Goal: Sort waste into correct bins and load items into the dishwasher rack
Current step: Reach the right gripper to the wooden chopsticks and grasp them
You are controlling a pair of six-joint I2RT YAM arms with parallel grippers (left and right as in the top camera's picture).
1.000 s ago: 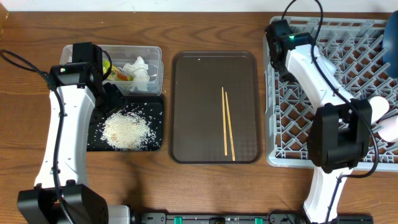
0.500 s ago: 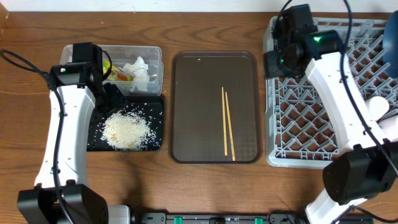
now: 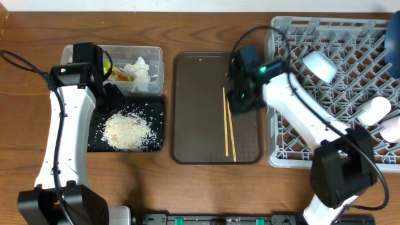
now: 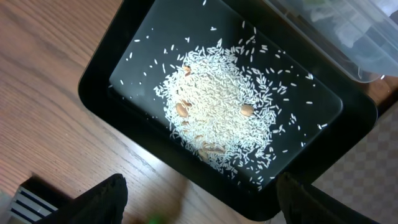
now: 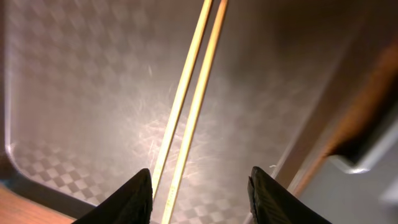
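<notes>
Two thin wooden chopsticks lie side by side on the brown serving tray; they also show in the right wrist view. My right gripper is open and empty just above the chopsticks' far end. The rice lies heaped in the black tray, also in the left wrist view. My left gripper is open and empty over the black tray's far edge. The clear container holds white tissue and a yellow-green wrapper. The grey rack holds a white cup and a pinkish cup.
Another pale item lies at the rack's right edge, and a dark blue shape stands at its far right corner. Bare wooden table surrounds the trays. A few tan bits lie in the rice.
My right arm has swung left from over the rack to over the serving tray, above the chopsticks. A white cup now shows in the rack. The left arm has not moved.
</notes>
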